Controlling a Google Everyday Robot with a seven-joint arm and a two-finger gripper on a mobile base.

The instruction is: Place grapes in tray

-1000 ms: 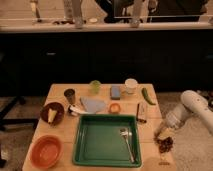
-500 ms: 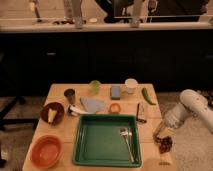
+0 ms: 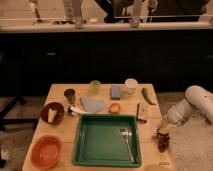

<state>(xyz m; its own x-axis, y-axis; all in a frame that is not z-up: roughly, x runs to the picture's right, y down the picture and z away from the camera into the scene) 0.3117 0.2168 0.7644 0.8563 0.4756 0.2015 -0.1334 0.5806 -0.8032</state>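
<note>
The green tray point(image 3: 100, 145) lies at the front middle of the wooden table, with a fork point(image 3: 126, 142) in its right part. The dark red-purple grapes point(image 3: 163, 143) hang from my gripper over the table's right edge, just right of the tray. My gripper point(image 3: 162, 133) hangs at the end of the white arm point(image 3: 192, 105) that comes in from the right, directly over the grapes and holding their top.
An orange bowl point(image 3: 46, 150) is at the front left. A dark bowl point(image 3: 52, 113) with a yellow piece sits behind it. A green pepper point(image 3: 147, 96), white cup point(image 3: 131, 85), green cup point(image 3: 94, 86), dark cup point(image 3: 69, 94), blue sponge point(image 3: 115, 92), blue cloth point(image 3: 93, 104) and dark bar point(image 3: 141, 112) stand behind the tray.
The gripper has risen slightly with the grapes in its grip at the table's right edge. Nothing else has moved.
</note>
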